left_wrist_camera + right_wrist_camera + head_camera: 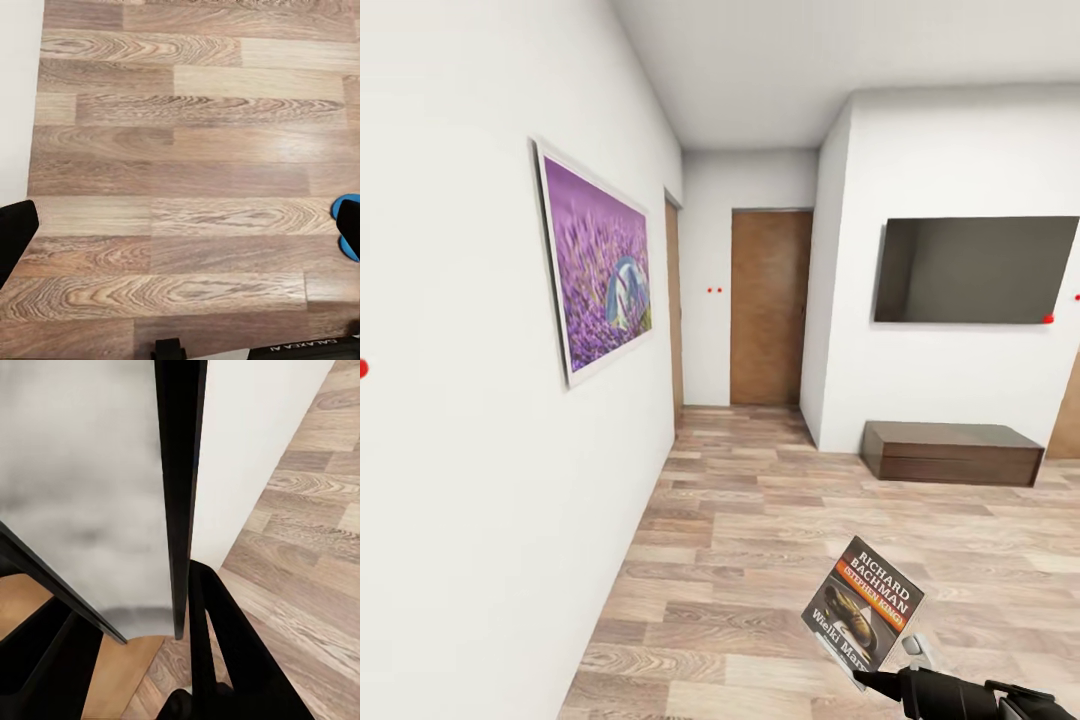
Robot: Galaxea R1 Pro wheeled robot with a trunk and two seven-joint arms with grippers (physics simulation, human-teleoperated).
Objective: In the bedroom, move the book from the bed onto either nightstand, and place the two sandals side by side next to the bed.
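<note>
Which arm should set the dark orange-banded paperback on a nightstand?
Right: the right gripper is shut on the paperback. The left gripper's fingers are spread, holding nothing.

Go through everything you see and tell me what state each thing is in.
Book: held upright off the floor in the right hand.
Right hand: shut on the book.
Hallway door: closed.
Wall TV: screen dark.
Sandal: lying on the floor.
</note>
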